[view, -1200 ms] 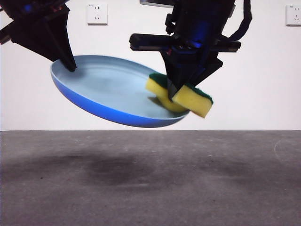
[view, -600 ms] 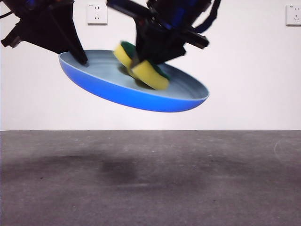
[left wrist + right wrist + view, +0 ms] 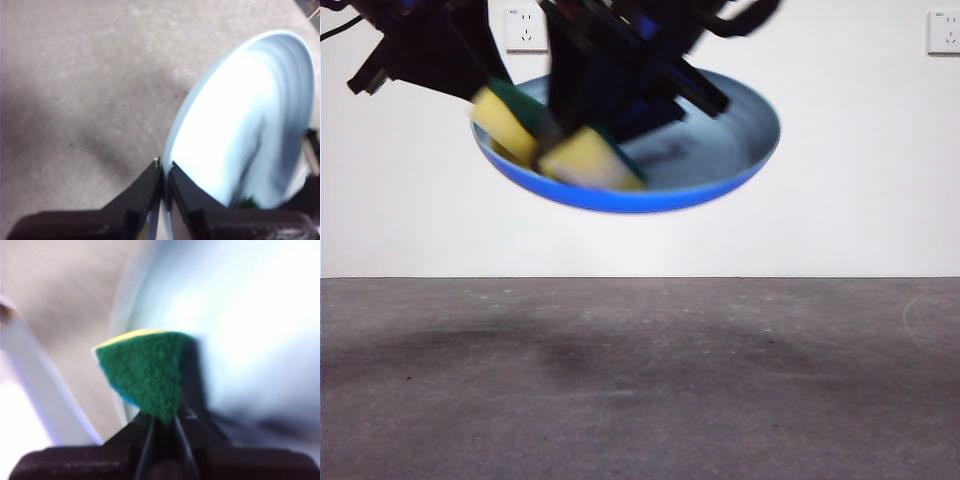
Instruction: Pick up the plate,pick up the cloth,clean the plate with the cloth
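The light-blue plate [image 3: 720, 160] hangs in the air above the table, tilted with its hollow toward the camera. My left gripper [image 3: 485, 75] is shut on the plate's rim at the upper left; its wrist view shows both jaws pinching the rim [image 3: 165, 170] of the plate [image 3: 240, 125]. My right gripper [image 3: 585, 115] is shut on the cloth, a yellow sponge with a green layer [image 3: 565, 150], folded and pressed against the plate's left inner side. In the right wrist view the cloth's green face [image 3: 147, 375] sticks up from the jaws against the plate [image 3: 240, 315].
The grey table [image 3: 640, 380] lies well below the plate, with soft shadows on it. A white wall with two sockets [image 3: 525, 28] stands behind.
The right gripper has swept the cloth leftward across the plate, from its right edge to its left side. The plate has risen a little and tipped its hollow toward the camera.
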Controlling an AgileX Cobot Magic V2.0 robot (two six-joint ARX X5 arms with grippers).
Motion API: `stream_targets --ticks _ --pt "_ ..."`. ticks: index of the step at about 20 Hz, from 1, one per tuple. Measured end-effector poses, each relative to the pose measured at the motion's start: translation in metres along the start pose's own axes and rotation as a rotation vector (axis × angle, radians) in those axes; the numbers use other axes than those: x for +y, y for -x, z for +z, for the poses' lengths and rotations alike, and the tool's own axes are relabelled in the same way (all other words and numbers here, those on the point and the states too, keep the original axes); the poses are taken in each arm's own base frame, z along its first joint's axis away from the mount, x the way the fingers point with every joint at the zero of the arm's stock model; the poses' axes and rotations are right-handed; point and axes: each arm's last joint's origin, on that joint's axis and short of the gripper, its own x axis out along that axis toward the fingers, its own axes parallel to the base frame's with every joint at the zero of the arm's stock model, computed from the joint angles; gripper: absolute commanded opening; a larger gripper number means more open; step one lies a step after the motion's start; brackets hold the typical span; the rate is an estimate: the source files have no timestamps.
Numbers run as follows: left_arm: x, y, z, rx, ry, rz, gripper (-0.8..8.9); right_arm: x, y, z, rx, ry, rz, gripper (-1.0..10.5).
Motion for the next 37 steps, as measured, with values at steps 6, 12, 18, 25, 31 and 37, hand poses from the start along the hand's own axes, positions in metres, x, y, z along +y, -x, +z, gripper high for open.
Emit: stream_targets --ticks 6,12,18,25,31,37 --pt "0.007 0.002 -0.008 0.075 0.027 0.034 -0.09 -0.014 0.002 -0.009 0.063 0.021 -0.330 -0.2" --pt "0.008 0.004 -0.019 0.184 0.054 0.041 -0.09 -0.033 0.003 0.002 -0.037 -0.030 -0.458 -0.2" --pt "0.005 0.004 -0.019 0.199 0.059 -0.035 -0.09 -0.033 0.003 0.019 -0.205 -0.064 -0.311 -0.2" --pt "0.003 0.003 -0.012 0.124 0.011 -0.074 -0.09 -0.014 0.003 0.028 -0.268 -0.073 0.057 -0.2" --pt "0.006 0.001 -0.003 0.019 -0.052 0.163 -0.09 -0.002 -0.002 0.007 -0.064 -0.062 0.070 -0.2" --pt "0.031 -0.028 -0.006 0.116 -0.064 0.358 -0.09 -0.002 0.024 0.009 -0.130 -0.066 0.053 -0.2"
